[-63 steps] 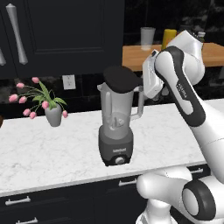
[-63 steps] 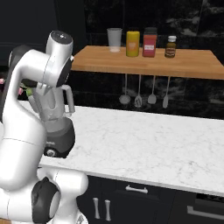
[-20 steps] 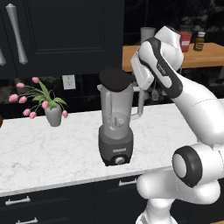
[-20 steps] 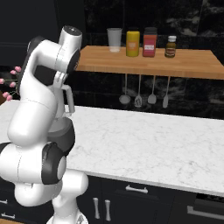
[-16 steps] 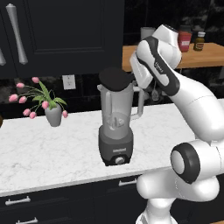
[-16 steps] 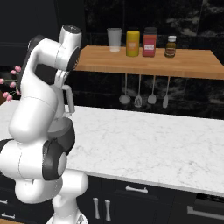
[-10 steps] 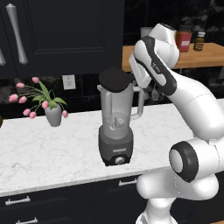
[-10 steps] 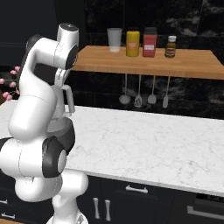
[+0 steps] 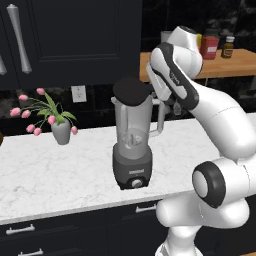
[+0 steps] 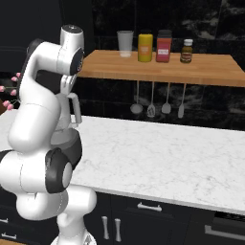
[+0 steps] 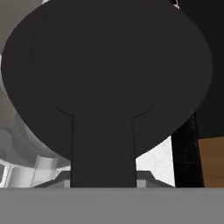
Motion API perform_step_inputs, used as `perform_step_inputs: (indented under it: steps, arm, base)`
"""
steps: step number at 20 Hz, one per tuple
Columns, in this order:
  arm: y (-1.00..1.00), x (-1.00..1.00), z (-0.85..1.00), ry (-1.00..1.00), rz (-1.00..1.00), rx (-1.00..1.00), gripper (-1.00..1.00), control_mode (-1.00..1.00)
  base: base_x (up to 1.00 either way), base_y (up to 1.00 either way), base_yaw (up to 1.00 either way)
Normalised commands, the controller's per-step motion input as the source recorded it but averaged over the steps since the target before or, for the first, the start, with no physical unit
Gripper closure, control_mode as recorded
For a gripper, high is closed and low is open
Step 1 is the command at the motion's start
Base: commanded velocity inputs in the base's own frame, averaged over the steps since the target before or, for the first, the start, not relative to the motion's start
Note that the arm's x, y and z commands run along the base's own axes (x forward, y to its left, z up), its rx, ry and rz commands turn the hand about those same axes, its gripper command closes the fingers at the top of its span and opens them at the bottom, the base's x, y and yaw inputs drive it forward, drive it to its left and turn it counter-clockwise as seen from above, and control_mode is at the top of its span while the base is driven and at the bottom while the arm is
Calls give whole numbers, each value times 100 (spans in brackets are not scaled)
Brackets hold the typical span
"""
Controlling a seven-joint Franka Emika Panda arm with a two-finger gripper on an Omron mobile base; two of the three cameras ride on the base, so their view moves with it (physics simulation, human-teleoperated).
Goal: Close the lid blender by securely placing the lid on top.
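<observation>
Left base view: the flat round black lid (image 9: 131, 90) sits over the mouth of the tall translucent grey blender (image 9: 133, 140), tilted a little, its side tab reaching toward the gripper (image 9: 159, 99). The blender stands near the front edge of the white marble counter (image 9: 60, 170). The jaws stand well apart, the tab's width between them, and pinch the lid by its tab, as the hand view suggests with the tab (image 11: 103, 148) running down to the fingers. The lid is brought to the jar; levelling it, pressing it home and letting go seem left.
</observation>
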Motion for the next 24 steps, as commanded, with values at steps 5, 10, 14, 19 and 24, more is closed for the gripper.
perform_step_inputs:
  steps: [5,10,14,19,24]
  arm:
    - [0,11,0,0,4,-3,100,-100]
    - [0,4,0,2,2,-4,100,-100]
    - [0,0,-3,7,2,-3,100,-100]
    - [0,-5,-10,10,6,-1,100,-100]
    - [0,0,0,18,4,1,100,-100]
  base:
    - [0,0,0]
    - [0,0,0]
    - [0,0,0]
    - [0,0,0]
    - [0,0,0]
